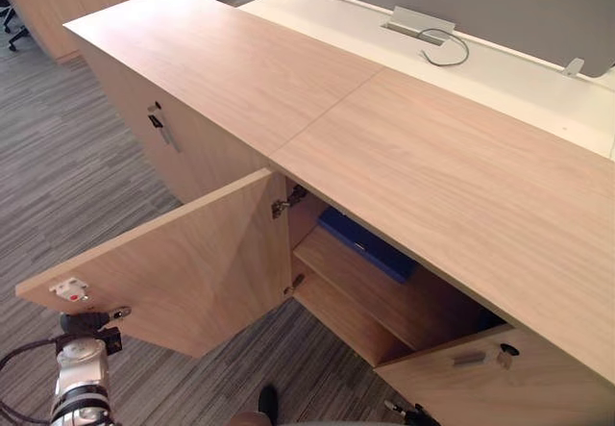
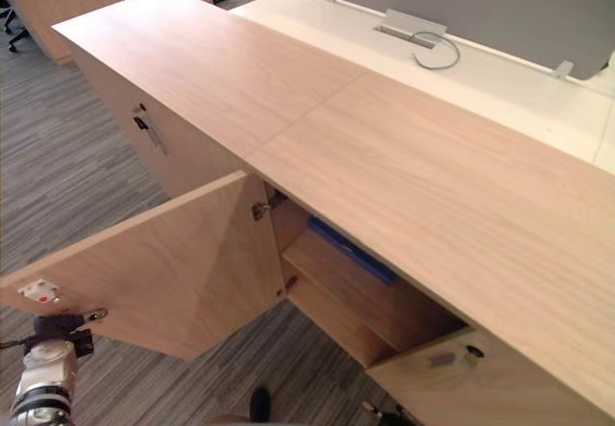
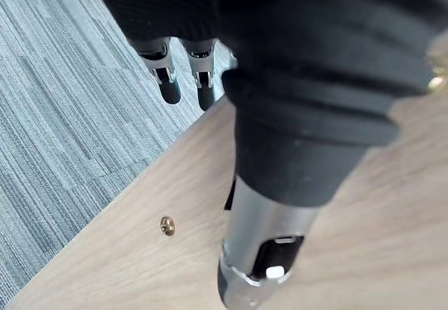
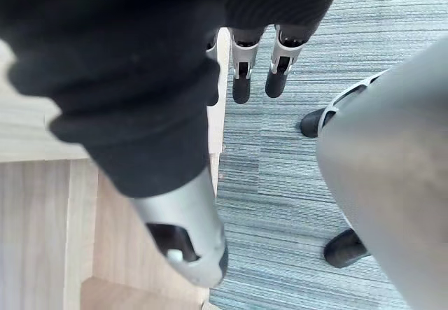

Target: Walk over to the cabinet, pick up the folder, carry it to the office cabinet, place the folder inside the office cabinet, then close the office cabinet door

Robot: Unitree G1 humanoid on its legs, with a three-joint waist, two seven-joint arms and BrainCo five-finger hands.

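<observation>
The blue folder (image 1: 370, 243) lies flat on the upper shelf (image 1: 370, 296) inside the office cabinet (image 1: 432, 157), pushed towards the back and partly hidden under the cabinet's long wooden top. Neither of my hands is on it. The cabinet's left door (image 1: 183, 263) stands swung wide open towards me on its metal hinge (image 1: 281, 207), with a small white and red catch (image 1: 69, 290) near its free corner. The door beside the opening on the right (image 1: 480, 378) is closed, or nearly so, and carries a small dark lock. My left hand (image 3: 301, 65) is low at the open door's free corner: its fingers (image 3: 166, 82) are straight and relaxed, reaching past the door's edge over the carpet, and its thumb (image 3: 262, 247) lies over the wooden panel close to a brass screw (image 3: 166, 225). I cannot tell whether the thumb touches the wood, and the hand grips nothing. My right hand (image 4: 126, 65) hangs over the grey striped carpet (image 1: 58, 176) beside a wooden edge of the cabinet, its fingers (image 4: 241, 79) straight and loose, empty as well. Further left, the neighbouring cabinet front has a key or handle (image 1: 159, 126) sticking out. Behind the cabinet runs a white tabletop (image 1: 480, 70) with a grey cable (image 1: 447, 46) looping on it below a grey partition screen (image 1: 500, 3).
</observation>
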